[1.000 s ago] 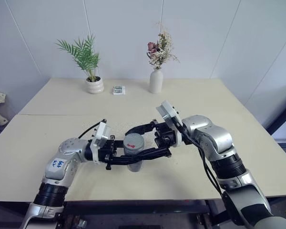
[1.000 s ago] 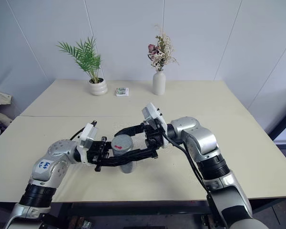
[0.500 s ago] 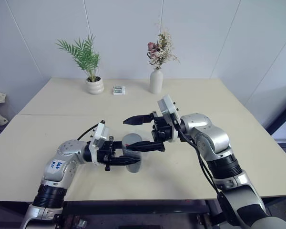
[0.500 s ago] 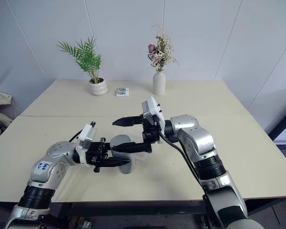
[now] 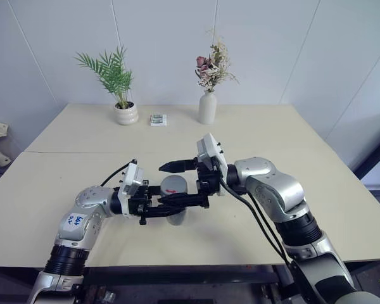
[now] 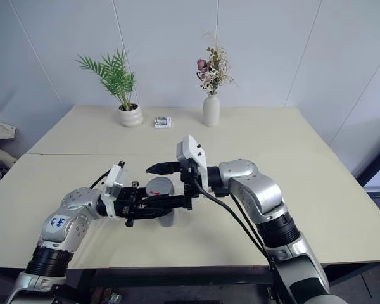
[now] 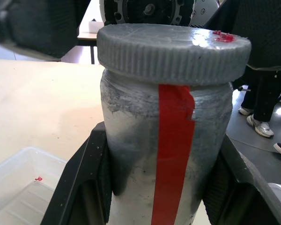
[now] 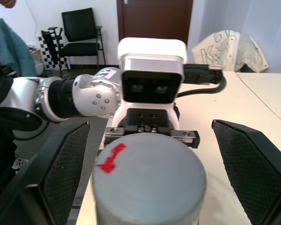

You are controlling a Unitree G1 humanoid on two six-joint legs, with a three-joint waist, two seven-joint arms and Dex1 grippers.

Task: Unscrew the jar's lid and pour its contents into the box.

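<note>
My left gripper (image 5: 171,208) is shut on the silvery jar (image 7: 131,154), holding it upright above the table. A red strip runs down the jar's side. The grey ribbed lid (image 8: 150,176), marked with a red arrow, sits on top of the jar. My right gripper (image 5: 167,186) reaches in from the right, level and open. Its fingers (image 8: 61,173) stand on either side of the lid with a gap at each side. The contents are hidden inside the jar. A corner of the clear plastic box (image 7: 18,187) lies on the table below the jar.
At the back of the cream table (image 5: 253,133) stand a potted palm (image 5: 125,113), a small green-white packet (image 5: 158,120) and a white vase of dried flowers (image 5: 207,107). The table's front edge runs just under my arms.
My right gripper has turned at the wrist and shifted left, staying open, so its fingers now straddle the lid at a new angle. The left gripper and jar have kept still.
</note>
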